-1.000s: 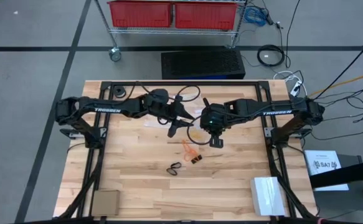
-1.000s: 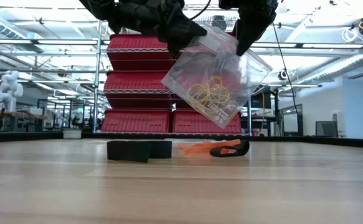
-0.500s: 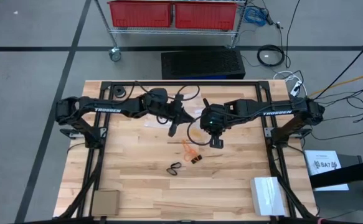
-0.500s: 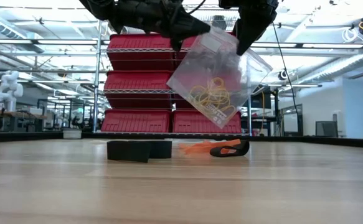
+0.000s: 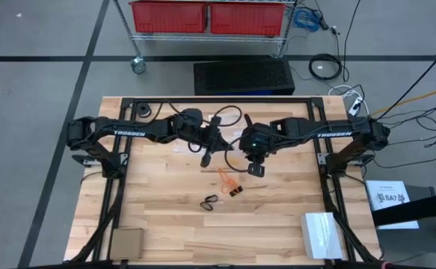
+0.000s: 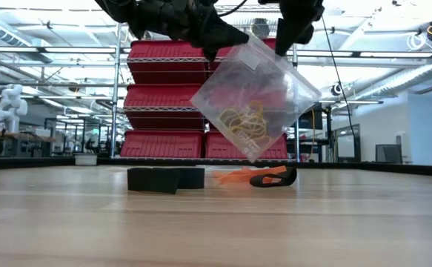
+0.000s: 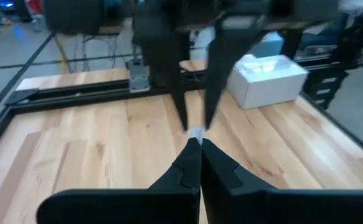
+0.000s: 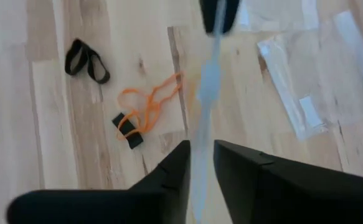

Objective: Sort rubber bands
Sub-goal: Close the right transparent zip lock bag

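The hold on the clear bag [image 6: 256, 93] is the risk: the right gripper is opening and only the left gripper [image 5: 209, 152] has its fingers clamped on its upper edge, holding it above the table [image 5: 165, 224] with pale tan rubber bands [image 6: 245, 122] pooled in its low corner. If that pinch slips, I judge the bag would swing or drop and spill them. Orange bands [image 8: 145, 106] and black bands [image 8: 86, 60] lie on the wood below the bag.
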Available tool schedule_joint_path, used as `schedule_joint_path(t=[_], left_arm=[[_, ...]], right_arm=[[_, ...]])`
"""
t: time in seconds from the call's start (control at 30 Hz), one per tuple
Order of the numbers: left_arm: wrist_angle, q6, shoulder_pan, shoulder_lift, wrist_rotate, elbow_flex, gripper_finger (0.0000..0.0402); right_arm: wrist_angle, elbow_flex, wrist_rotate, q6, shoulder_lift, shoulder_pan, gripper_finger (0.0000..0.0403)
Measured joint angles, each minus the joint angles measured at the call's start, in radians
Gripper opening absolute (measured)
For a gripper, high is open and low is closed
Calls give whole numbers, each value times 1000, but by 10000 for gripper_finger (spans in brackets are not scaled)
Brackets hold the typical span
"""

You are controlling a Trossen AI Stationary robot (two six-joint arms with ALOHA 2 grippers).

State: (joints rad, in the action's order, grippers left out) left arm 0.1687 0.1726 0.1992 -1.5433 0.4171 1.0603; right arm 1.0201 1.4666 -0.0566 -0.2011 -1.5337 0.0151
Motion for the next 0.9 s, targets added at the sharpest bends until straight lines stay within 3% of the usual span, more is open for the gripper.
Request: schedule_joint_path(t=[0.3, 0.4, 0.63, 0.9], left_arm=[[-7, 0, 9, 0, -14, 0, 1], [-7, 0, 9, 0, -13, 0, 1], [5, -1, 9, 0, -14, 0, 0], [34, -3, 10, 0, -13, 0, 0]], right_arm=[[-88, 44, -4, 2, 0, 0, 130], [-108, 45, -84, 3, 0, 0, 131], [-112, 34, -127, 10, 0, 0, 111], [-134, 9, -130, 7, 0, 0, 46]])
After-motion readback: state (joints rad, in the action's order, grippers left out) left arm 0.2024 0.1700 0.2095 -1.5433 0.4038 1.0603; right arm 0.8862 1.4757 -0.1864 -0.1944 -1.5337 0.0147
